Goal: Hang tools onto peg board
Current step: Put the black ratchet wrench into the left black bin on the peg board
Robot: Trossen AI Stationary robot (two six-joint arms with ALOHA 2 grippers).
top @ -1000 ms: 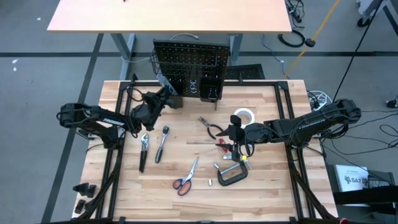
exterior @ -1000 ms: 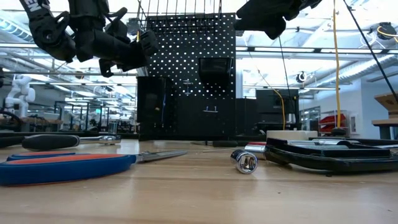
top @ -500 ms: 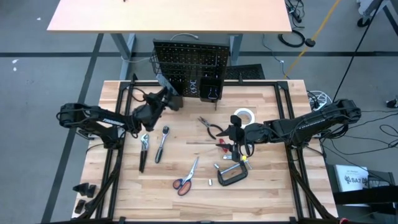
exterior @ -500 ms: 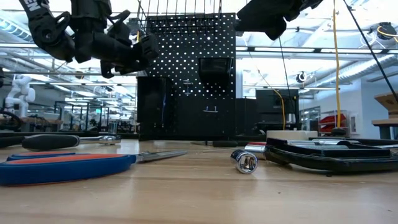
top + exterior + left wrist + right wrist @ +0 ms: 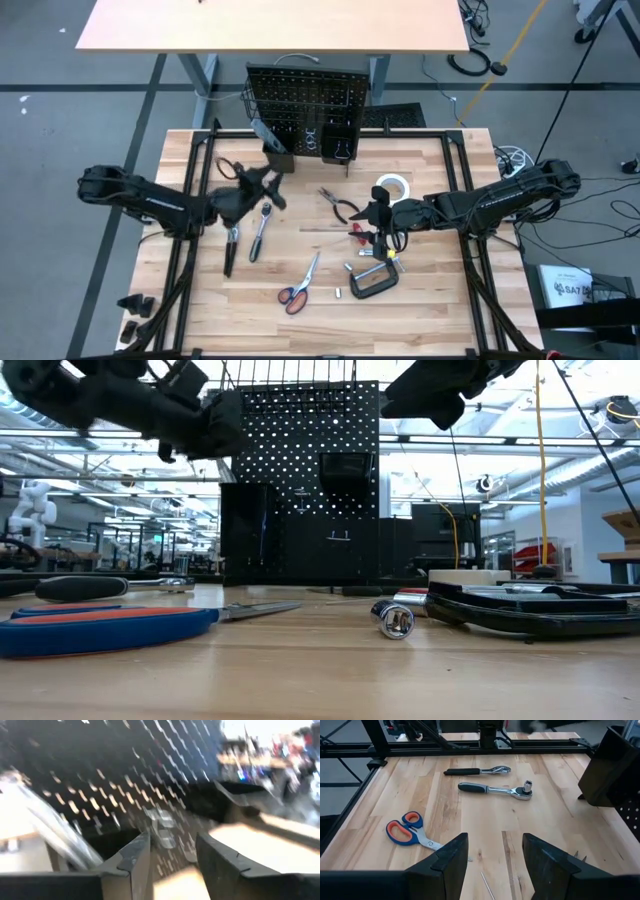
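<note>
The peg board (image 5: 307, 112) stands upright at the tabletop's (image 5: 430, 300) far edge with a silver-blue utility knife (image 5: 268, 135) leaning in its left bin, while the ratchet (image 5: 261, 230), pliers (image 5: 231, 243), scissors (image 5: 299, 284), C-clamp (image 5: 371, 280) and tape roll (image 5: 393, 187) lie flat, unhung. The left gripper (image 5: 266, 185), spread and empty, hovers between board and ratchet; the right gripper (image 5: 491, 851), also spread and empty, waits above the C-clamp. Leaning loosely, the knife might topple if an arm brushes the bin.

Grey floor (image 5: 60, 110), tan desk (image 5: 270, 25) behind, bright ceiling lights (image 5: 600, 410)
</note>
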